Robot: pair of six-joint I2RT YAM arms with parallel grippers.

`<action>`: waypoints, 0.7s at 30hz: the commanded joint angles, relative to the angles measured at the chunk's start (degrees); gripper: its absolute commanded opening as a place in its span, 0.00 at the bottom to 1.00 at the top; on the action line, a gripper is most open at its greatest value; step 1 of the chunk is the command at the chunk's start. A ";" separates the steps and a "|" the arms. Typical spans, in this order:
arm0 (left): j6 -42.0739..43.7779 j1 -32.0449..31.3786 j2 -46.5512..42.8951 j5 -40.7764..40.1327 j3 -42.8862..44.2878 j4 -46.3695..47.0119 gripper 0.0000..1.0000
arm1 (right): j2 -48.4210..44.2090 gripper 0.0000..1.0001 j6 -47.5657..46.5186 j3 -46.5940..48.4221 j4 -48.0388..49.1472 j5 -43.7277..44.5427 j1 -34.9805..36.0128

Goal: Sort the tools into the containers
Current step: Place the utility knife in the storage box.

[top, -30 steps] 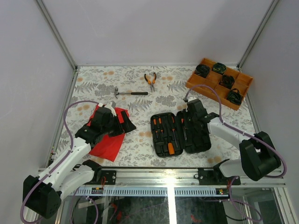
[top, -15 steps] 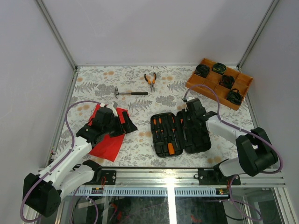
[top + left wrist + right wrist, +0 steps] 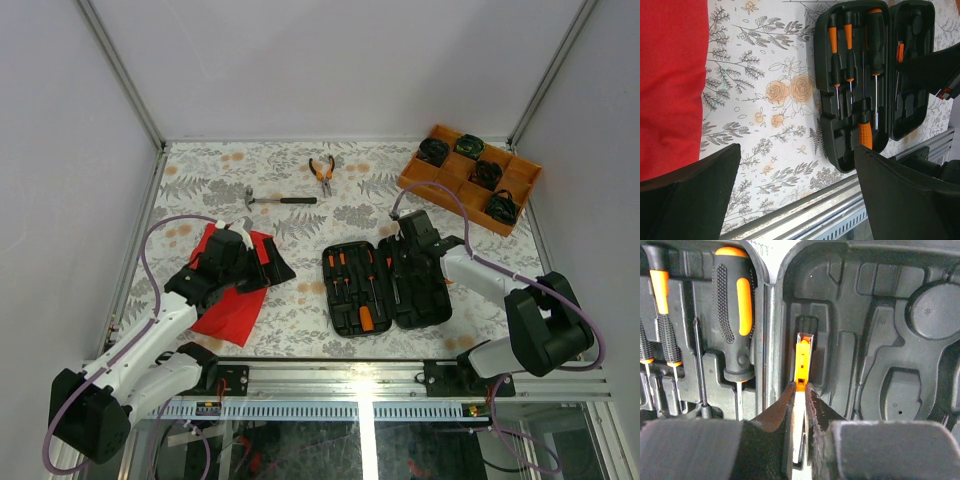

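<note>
Table [image 3: 300,312]: floral-print cover, grey walls on three sides.
Right end effector [image 3: 800,388]: clenched on a thin orange-and-steel tool [image 3: 802,359], its tip at a narrow slot beside the hinge.
Left end effector [image 3: 260,262]: released, jaws wide, above the red cloth [image 3: 228,306].
Tool case [image 3: 426,296]: open flat near the front edge; screwdrivers [image 3: 850,55] seated in its left half.
Hammer [image 3: 280,200], pliers [image 3: 321,170]: loose on the table, beyond the case, apart from it.
Orange tray [image 3: 414,178]: far right corner.

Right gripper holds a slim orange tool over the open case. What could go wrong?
The right gripper pinches the slim orange tool near its middle; slightly tilted, it may miss the narrow slot and rest on ridges of the tool case. The left gripper hangs open near the red cloth, so nothing steadies the case if pushed.
</note>
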 commanded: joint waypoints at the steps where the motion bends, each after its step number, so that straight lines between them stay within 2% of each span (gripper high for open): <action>1: -0.89 -0.59 0.14 0.88 -0.52 3.62 0.94 | -1.29 0.13 -0.68 0.81 -5.65 -0.73 -0.40; 5: -1.02 -0.77 0.46 0.90 -0.61 3.94 0.94 | -1.55 0.28 -0.29 1.23 -5.38 -0.82 -0.33; 13: -0.97 -0.88 0.38 0.95 -0.80 3.94 0.94 | -6.06 0.40 1.05 1.75 -5.35 1.61 -0.34; 16: -0.98 -0.93 0.53 1.01 -0.79 4.24 0.94 | -6.96 0.40 1.25 1.45 -5.54 1.82 -0.35; 21: -1.05 -1.02 1.14 1.23 -0.87 4.86 0.94 | -6.55 0.25 1.10 1.13 -5.73 1.62 -0.35</action>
